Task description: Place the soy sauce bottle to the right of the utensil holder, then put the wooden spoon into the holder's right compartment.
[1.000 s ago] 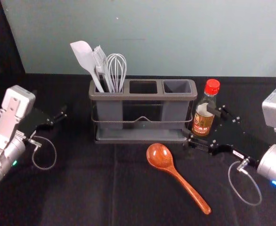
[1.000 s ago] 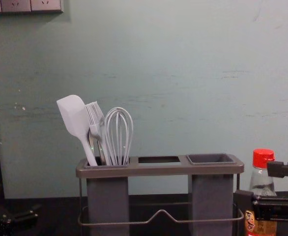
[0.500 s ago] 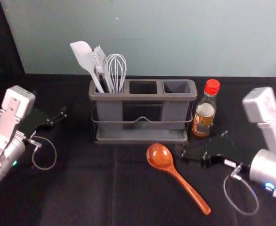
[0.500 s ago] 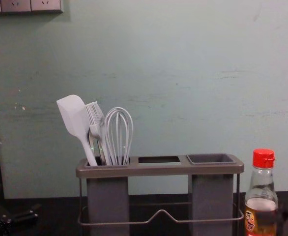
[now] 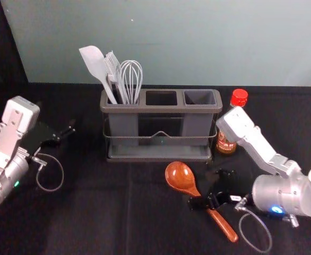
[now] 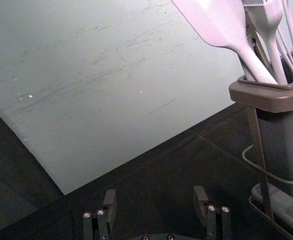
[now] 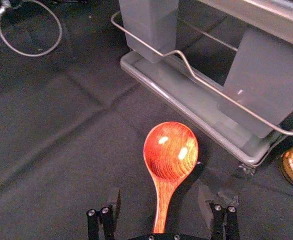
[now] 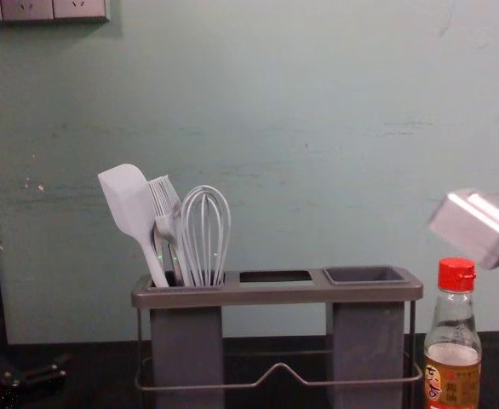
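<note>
Jaws wide: right gripper [image 5: 205, 187] astride glossy, round-bowled wooden spoon [image 5: 180, 176], left gripper [image 5: 60, 119] left of boxy holder [image 5: 161, 110]

From the head view's right edge, the right arm [image 5: 283, 194] is extended inward, with the right gripper [image 5: 208, 187] held low, right of the middle, and its two fingers spread well apart. At the far left, the left arm [image 5: 7, 170] is parked, its left gripper [image 5: 64, 134] angled inward, the fingers likewise parted.

Spoon [image 5: 180, 177] is glossy wood, holder [image 5: 161, 109] matt plastic w/ metal wire [image 8: 190, 388], & bottle [image 8: 454, 328] glossy glass.
</note>
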Controlling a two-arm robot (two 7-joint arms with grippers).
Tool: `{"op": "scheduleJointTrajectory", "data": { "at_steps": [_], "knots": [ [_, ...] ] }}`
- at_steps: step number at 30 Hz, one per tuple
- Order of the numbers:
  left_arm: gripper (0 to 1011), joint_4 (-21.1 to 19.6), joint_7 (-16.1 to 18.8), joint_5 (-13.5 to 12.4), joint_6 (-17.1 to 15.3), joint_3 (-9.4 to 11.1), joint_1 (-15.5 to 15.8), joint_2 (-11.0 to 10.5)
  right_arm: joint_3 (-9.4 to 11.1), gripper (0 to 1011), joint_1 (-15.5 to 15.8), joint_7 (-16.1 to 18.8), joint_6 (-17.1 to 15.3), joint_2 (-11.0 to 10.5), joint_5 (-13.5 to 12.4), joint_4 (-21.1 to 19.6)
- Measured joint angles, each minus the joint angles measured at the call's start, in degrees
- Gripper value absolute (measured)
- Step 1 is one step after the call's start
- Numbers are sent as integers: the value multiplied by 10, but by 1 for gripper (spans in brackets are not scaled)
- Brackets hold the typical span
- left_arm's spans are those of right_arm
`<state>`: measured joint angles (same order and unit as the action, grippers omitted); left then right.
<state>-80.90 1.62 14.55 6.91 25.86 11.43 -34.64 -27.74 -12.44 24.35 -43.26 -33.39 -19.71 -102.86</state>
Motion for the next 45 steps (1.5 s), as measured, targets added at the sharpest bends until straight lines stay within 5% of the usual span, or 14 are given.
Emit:
{"op": "scheduleJointTrajectory", "data": {
  "at_steps": [4,17,45],
  "knots": [
    [1005,0,0,0,0,0,0,0,-16,1003,-26,-3,-29,20,8,23],
    [1005,0,0,0,0,0,0,0,-31,1002,-62,-5,-45,69,33,78],
    [1005,0,0,0,0,0,0,0,-33,1002,-79,-21,-53,119,88,115]
  ]
}}
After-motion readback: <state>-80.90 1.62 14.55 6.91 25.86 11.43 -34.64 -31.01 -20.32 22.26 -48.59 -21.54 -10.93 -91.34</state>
